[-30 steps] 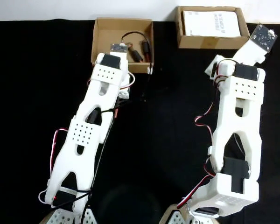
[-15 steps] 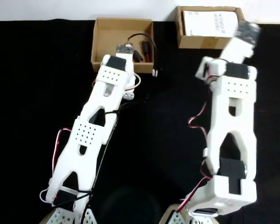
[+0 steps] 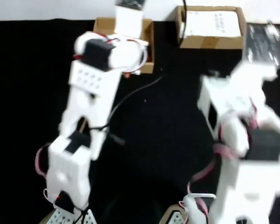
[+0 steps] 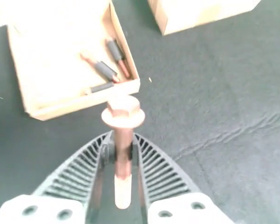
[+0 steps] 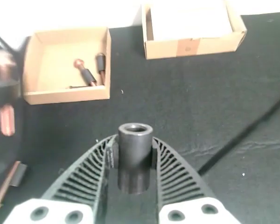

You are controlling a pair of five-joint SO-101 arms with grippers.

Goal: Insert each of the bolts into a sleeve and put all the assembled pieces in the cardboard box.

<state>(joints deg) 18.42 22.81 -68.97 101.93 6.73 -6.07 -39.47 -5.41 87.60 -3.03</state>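
Here we see the left gripper [image 4: 122,138] clenched on a bolt [image 4: 123,115], its head past the fingertips, near the box [image 4: 84,101]. The right gripper [image 5: 134,142] grasps a dark sleeve [image 5: 135,161], its bore showing. Assembled pieces [image 4: 105,70] lie in a corner of the box.

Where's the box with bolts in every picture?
High view: box with the bolts at top, partly behind an arm.
Left wrist view: the box just past the held bolt.
Right wrist view: the box farther off, past the held sleeve.
Shared landmark: the paper-filled box beside it.
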